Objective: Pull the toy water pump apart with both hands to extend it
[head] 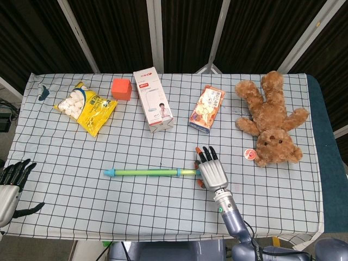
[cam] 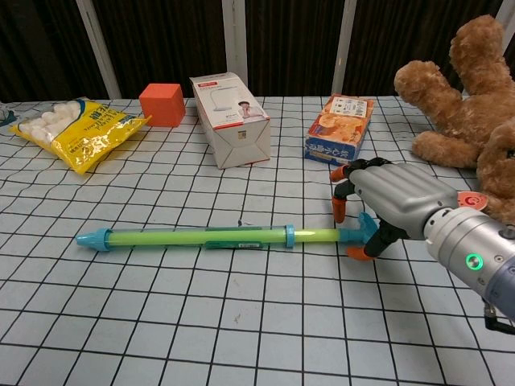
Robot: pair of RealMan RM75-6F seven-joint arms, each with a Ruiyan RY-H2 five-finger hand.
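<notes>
The right hand point(cam: 385, 205) sits over the T-shaped handle end of the toy water pump point(cam: 217, 236), fingers curved down around the handle with orange fingertips point(cam: 359, 252) on both sides of it. Whether they actually grip the handle or only cage it cannot be told from either view. In the head view this hand point(head: 212, 172) covers the pump's handle completely.

From the hand, the toy water pump point(head: 148, 172) stretches toward 9 o'clock across the checked tablecloth point(head: 65, 157), a green tube with a blue cap at its far tip, lying flat near the table's middle.

The left hand point(head: 12, 179) hovers at the table's edge, far off at 9 o'clock from the pump's cap, well apart from it, fingers spread and holding nothing.

Beyond the pump, toward 12 o'clock, stand a white carton point(head: 153, 100) and an orange snack box point(head: 207, 109). At 10 o'clock lie a red cube point(head: 121, 88) and a yellow bag of marshmallows point(head: 85, 107). A brown teddy bear point(head: 270, 117) lies at 2 o'clock from the right hand, with a small round tag point(head: 249, 155) beside it.
</notes>
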